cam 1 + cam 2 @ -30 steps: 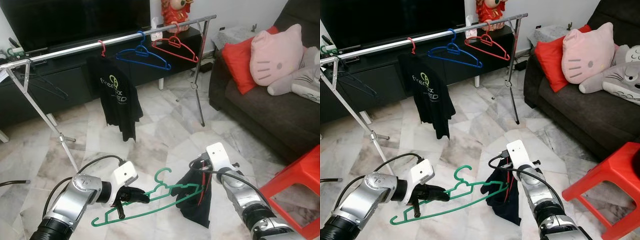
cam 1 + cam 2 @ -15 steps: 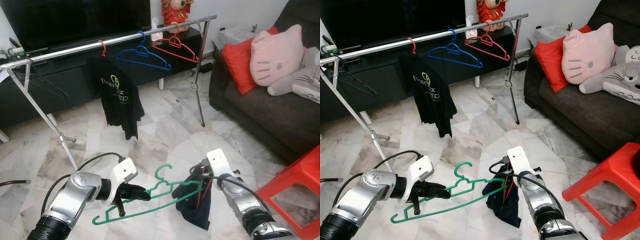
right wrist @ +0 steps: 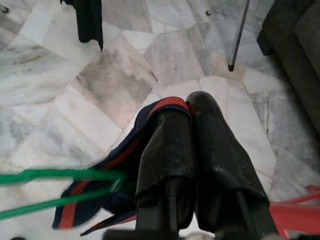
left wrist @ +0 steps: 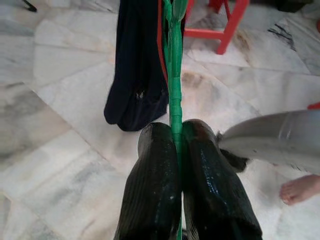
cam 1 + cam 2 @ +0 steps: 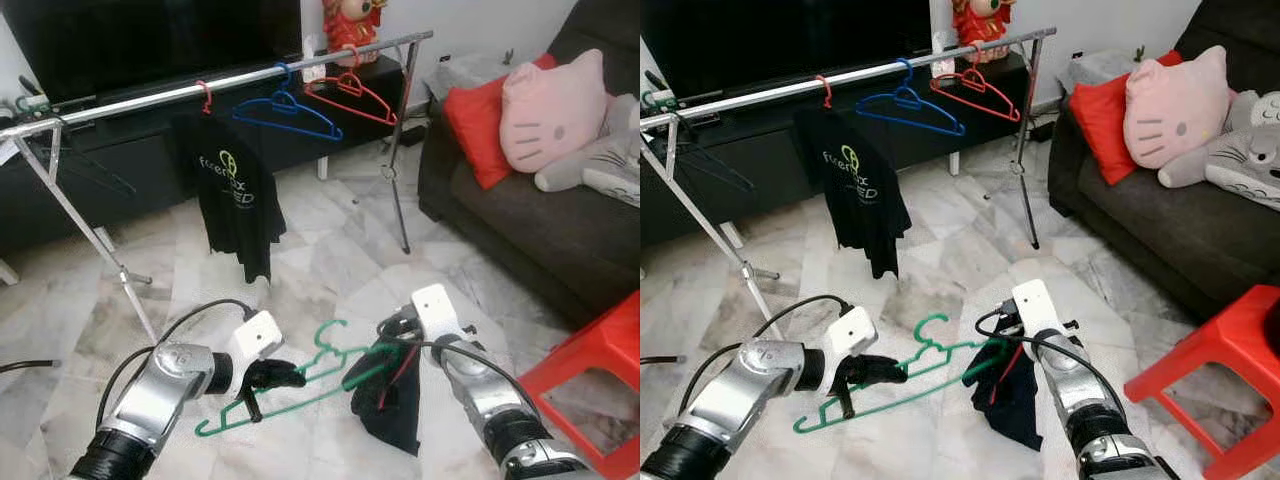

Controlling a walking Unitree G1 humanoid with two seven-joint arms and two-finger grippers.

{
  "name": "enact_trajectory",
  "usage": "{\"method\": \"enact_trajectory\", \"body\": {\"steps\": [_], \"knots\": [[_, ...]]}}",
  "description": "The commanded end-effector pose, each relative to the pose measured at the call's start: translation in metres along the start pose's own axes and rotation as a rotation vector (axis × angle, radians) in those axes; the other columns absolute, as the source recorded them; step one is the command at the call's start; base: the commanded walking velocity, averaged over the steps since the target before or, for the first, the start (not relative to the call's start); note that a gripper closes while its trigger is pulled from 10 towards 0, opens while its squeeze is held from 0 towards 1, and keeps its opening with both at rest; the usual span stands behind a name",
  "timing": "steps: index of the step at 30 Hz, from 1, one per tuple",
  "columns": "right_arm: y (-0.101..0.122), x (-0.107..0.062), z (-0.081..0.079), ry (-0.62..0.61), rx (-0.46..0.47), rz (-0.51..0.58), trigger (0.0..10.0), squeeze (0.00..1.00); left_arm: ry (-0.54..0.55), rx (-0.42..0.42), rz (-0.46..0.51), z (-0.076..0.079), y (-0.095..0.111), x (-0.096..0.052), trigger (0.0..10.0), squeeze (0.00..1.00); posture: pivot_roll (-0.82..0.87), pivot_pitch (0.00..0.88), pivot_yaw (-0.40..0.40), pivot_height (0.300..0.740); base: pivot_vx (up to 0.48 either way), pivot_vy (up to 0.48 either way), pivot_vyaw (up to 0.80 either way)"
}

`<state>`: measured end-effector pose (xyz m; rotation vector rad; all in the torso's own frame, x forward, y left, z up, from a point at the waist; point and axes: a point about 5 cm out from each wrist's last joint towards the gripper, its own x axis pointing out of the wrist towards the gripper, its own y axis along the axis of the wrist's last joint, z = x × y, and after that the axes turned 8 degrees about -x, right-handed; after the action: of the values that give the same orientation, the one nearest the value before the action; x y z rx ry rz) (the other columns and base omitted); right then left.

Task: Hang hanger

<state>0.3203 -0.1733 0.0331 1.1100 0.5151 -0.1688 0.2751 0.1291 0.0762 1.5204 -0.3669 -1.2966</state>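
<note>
My left gripper [image 4: 176, 150] clamped the green hanger [image 5: 300, 385] low over the floor, nearly upright, hook [image 5: 328, 335] pointing toward the rail [image 5: 220, 82]. My right gripper [image 3: 192, 112] pinched the dark garment [image 5: 395, 405] at the hanger's far end.

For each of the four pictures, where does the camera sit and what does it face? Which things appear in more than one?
Left eye, right eye: head, facing down at both arms, green hanger, clothes rail.
Left wrist: along left pincer shut on the hanger; dark garment beyond.
Right wrist: along right pincer shut on the garment, floor below.
Shared: hanger and garment in all four.
</note>
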Motion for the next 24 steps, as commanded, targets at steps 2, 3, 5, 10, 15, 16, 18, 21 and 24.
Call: {"method": "enact_trajectory", "body": {"steps": [2, 3, 5, 10, 15, 16, 18, 21, 24], "knots": [[0.013, 0.000, 0.003, 0.013, 0.002, 0.044, 10.0, 0.00, 0.071, 0.037, 0.034, -0.007, 0.009, 0.001, 10.0, 0.00, -0.11, 0.000, 0.004, 0.740, 0.000, 0.000, 0.00], [0.015, -0.001, 0.002, 0.029, -0.006, 0.052, 10.0, 0.00, 0.120, 0.047, 0.047, -0.011, 0.012, 0.005, 10.0, 0.00, -0.11, 0.000, 0.003, 0.740, 0.000, 0.000, 0.00], [0.016, -0.002, 0.001, 0.039, -0.010, 0.057, 10.0, 0.00, 0.129, 0.051, 0.055, -0.011, 0.013, 0.007, 10.0, 0.00, -0.11, 0.000, 0.003, 0.740, 0.000, 0.000, 0.00], [0.023, -0.005, 0.003, 0.069, -0.004, 0.078, 10.0, 0.00, 0.073, 0.059, 0.052, -0.004, 0.012, 0.014, 10.0, 0.00, -0.12, 0.000, 0.001, 0.740, 0.000, 0.000, 0.00], [0.033, -0.007, 0.002, 0.108, -0.013, 0.107, 10.0, 0.00, 0.065, 0.095, 0.021, -0.005, 0.010, 0.017, 10.0, 0.00, -0.12, 0.000, 0.000, 0.740, 0.000, 0.000, 0.00], [0.037, -0.008, 0.002, 0.117, -0.026, 0.115, 10.0, 0.00, 0.047, 0.100, 0.021, -0.004, 0.010, 0.018, 10.0, 0.00, -0.12, 0.000, -0.001, 0.740, 0.000, 0.000, 0.00], [0.043, -0.010, 0.003, 0.138, -0.048, 0.136, 10.0, 0.00, 0.000, 0.112, 0.022, 0.000, 0.011, 0.021, 10.0, 0.00, -0.13, 0.000, 0.001, 0.740, 0.000, 0.000, 0.00], [0.047, -0.014, 0.007, 0.164, -0.102, 0.146, 10.0, 0.00, -0.051, 0.133, 0.029, 0.004, 0.013, 0.023, 10.0, 0.00, -0.13, 0.000, 0.004, 0.740, 0.000, 0.000, 0.00], [0.049, -0.016, 0.014, 0.175, -0.140, 0.149, 10.0, 0.00, -0.084, 0.153, 0.045, 0.008, 0.014, 0.024, 10.0, 0.00, -0.14, 0.000, 0.004, 0.740, 0.000, 0.000, 0.00]]}}
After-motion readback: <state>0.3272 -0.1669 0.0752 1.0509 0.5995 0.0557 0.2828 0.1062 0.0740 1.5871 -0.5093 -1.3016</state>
